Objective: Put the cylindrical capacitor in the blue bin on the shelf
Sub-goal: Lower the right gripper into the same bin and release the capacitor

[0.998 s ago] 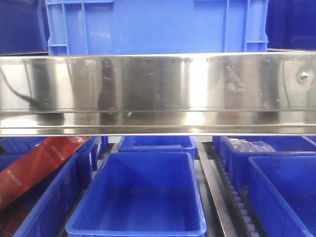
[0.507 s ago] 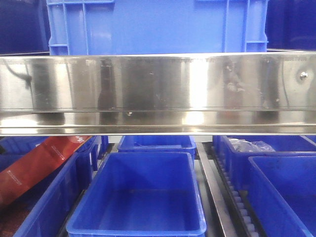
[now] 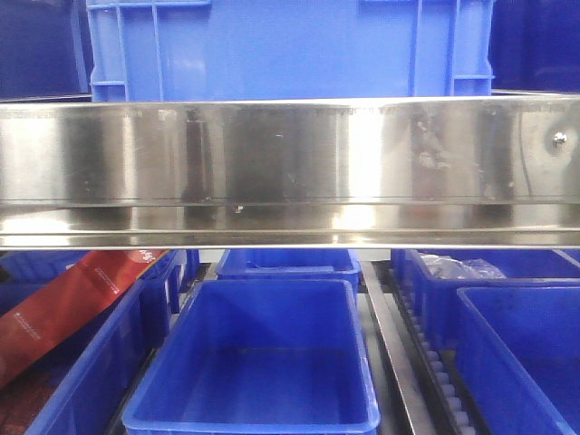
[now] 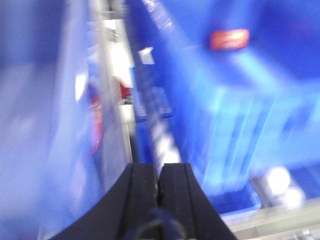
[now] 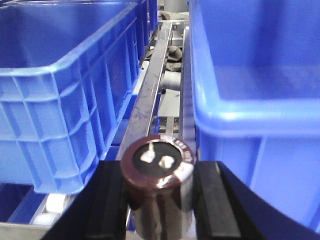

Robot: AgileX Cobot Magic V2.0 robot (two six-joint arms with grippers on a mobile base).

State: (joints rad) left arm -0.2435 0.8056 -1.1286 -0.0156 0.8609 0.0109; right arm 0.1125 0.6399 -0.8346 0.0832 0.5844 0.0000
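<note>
In the right wrist view, the cylindrical capacitor [image 5: 157, 185], dark brown with two metal terminals on its end, is clamped between the black fingers of my right gripper [image 5: 157, 200], over the gap between two blue bins [image 5: 65, 105] [image 5: 255, 95]. The left gripper [image 4: 159, 180] is shut with nothing between its black fingers; its view is motion-blurred, showing blue bins. The shelf [image 3: 290, 172], with a mirror-like steel front rail, crosses the front view. An empty blue bin [image 3: 258, 362] sits below it. Neither gripper shows in the front view.
A large blue crate [image 3: 290, 50] stands on the upper tier. More blue bins [image 3: 517, 344] lie to the right and left on the lower tier, with a red packet [image 3: 63, 308] in the left one. A steel roller rail [image 5: 150, 95] runs between bins.
The dark reflections of arms on the shelf's front rail, at left, have faded out of it. Bins and shelf have stayed put.
</note>
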